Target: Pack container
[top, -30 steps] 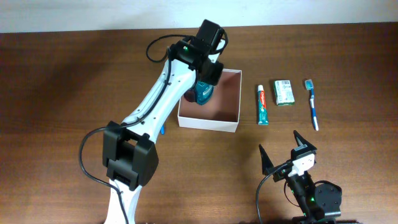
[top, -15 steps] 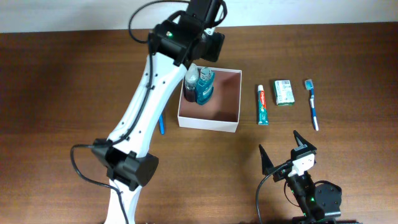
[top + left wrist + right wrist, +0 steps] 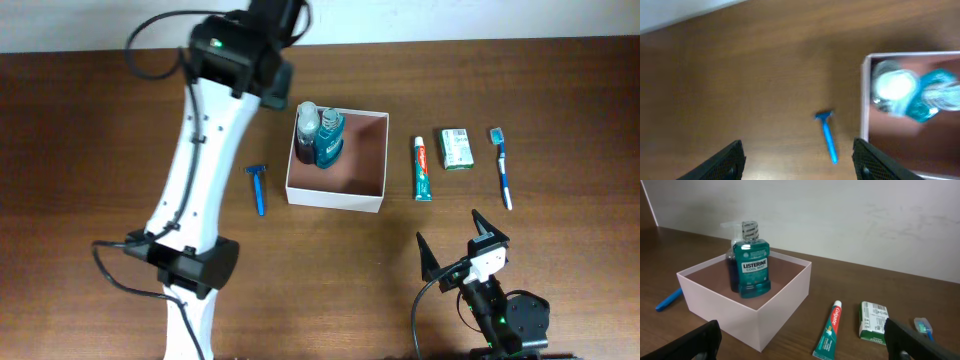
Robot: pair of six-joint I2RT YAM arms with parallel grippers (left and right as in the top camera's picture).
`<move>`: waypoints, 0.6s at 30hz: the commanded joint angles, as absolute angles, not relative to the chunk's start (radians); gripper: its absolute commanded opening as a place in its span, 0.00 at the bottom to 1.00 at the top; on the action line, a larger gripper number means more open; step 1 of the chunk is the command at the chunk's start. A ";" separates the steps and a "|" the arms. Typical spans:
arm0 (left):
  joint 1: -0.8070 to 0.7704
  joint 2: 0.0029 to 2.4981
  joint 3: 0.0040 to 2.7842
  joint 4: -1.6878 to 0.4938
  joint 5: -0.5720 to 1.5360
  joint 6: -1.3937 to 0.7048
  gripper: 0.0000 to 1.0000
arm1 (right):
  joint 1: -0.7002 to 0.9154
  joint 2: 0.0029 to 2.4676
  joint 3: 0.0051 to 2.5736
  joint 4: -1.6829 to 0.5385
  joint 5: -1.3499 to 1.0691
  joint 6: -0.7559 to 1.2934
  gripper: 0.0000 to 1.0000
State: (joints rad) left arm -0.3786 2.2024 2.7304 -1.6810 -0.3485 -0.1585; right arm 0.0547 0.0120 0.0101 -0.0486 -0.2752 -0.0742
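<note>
The left arm (image 3: pixel 195 170) is built of a long white link capped by black joint housings (image 3: pixel 192 265) at its 12 o'clock and 6 o'clock ends, and a small green light (image 3: pixel 213 43) is seen on the upper one. Thin black cables (image 3: pixel 128 44) are looped beside both housings. The left end effector (image 3: pixel 800 162) is shown as two black fingers with jagged edges. The right arm (image 3: pixel 505 315) is seen as a compact black body with a second green light (image 3: pixel 497 320), a white block (image 3: pixel 485 263) at its 12 o'clock side and a black lead (image 3: pixel 414 310) at 9 o'clock. The right end effector (image 3: pixel 458 245) is formed of two black, pointed triangular fingers.
</note>
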 commanded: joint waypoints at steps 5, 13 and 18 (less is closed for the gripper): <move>-0.287 2.186 2.659 -1.688 -0.172 -0.201 0.64 | 0.051 0.004 0.006 -0.054 -0.278 -0.063 0.99; -0.265 2.189 2.425 -1.656 -0.165 -0.200 0.30 | 0.051 0.004 0.006 -0.054 -0.278 -0.063 0.99; -0.266 2.189 2.288 -1.573 -0.093 -0.186 0.12 | 0.051 0.004 0.006 -0.054 -0.278 -0.063 0.99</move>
State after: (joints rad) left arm -0.2726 2.2013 2.3459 -1.5940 -0.1471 -0.1917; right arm 0.0547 0.0120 0.0101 -0.0486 -0.2756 -0.0742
